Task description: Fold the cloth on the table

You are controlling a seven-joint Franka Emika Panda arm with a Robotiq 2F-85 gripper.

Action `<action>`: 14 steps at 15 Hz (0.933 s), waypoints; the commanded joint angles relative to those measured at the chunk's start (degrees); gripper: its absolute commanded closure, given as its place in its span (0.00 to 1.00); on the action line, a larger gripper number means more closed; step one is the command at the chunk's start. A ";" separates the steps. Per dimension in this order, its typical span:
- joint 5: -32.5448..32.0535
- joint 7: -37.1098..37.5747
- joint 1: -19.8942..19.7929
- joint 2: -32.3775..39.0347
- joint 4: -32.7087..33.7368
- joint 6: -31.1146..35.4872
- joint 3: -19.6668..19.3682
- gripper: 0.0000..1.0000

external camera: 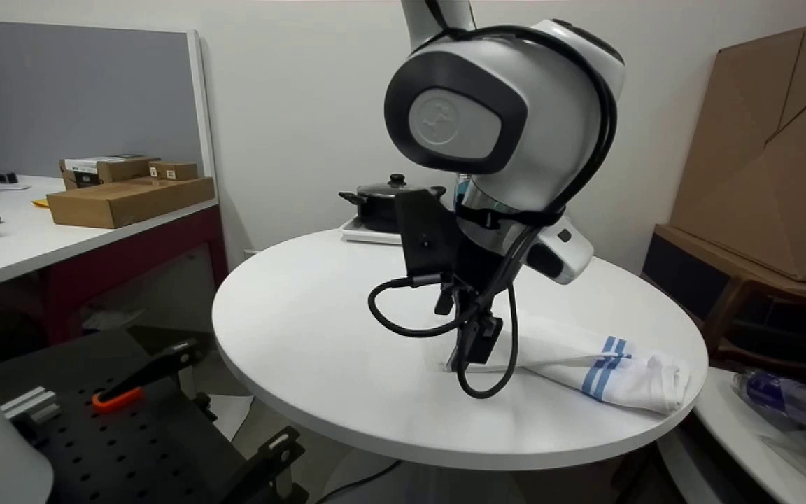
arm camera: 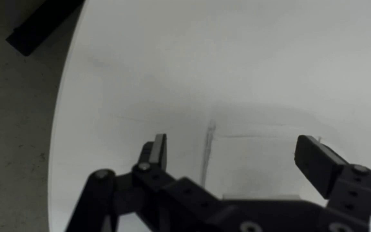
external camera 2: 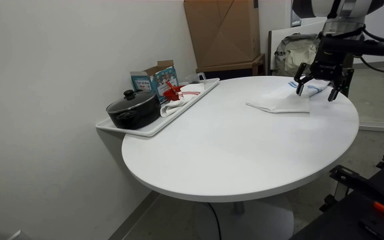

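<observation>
Between three and four o'clock on the table (external camera: pixel 319 329), in an exterior view, the striped cloth (external camera: pixel 585 369) looks partly folded, layers uneven. Another fold or tidying (my judgement) remains. The claw (external camera 2: pixel 316 96) is spread wide, holding nothing, over one cloth edge.

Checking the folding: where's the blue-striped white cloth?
In an exterior view, the blue-striped white cloth lies far right on the round white table, near the black gripper.

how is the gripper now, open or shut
Open: in the wrist view, the gripper has its jaws wide apart, with the cloth seen between them, ungripped.
</observation>
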 commanded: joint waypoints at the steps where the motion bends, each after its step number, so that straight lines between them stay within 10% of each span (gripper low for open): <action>1: 2.69 -2.03 1.09 1.60 -0.39 5.33 1.61 0.00; 6: 3.02 -2.09 0.49 4.88 0.12 10.49 4.12 0.02; 7: 3.04 -2.13 0.34 5.31 0.18 11.22 4.51 0.27; 14: 2.44 -2.20 -0.23 6.26 -0.09 13.90 6.23 0.72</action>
